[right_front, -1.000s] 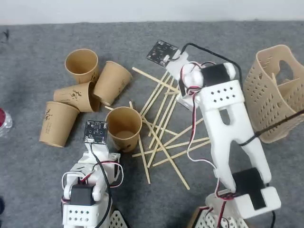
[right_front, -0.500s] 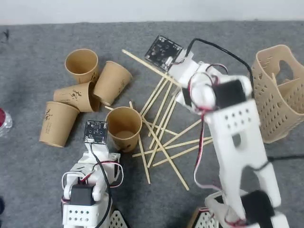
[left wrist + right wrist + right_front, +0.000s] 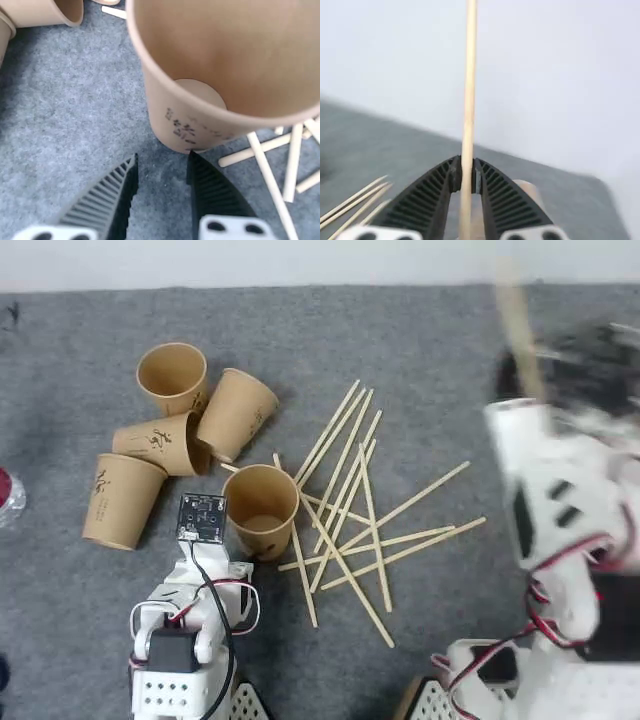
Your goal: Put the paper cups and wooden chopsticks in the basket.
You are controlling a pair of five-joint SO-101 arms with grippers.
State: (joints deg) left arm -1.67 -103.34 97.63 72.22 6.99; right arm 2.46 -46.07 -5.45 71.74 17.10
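Four paper cups (image 3: 160, 440) cluster at the left. The left hand (image 3: 162, 160), fingers slightly apart, sits low before an upright cup (image 3: 220, 80). Loose chopsticks (image 3: 345, 465) lie on the grey surface (image 3: 430, 360). The right hand (image 3: 465, 170), apparently high up, pinches one chopstick (image 3: 469, 75) upright.

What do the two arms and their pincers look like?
Both are white plastic with black motors. The left arm carries red and black wires and a square black camera board; the right arm shows red wires. The left pincer and right pincer have black ribbed fingers.
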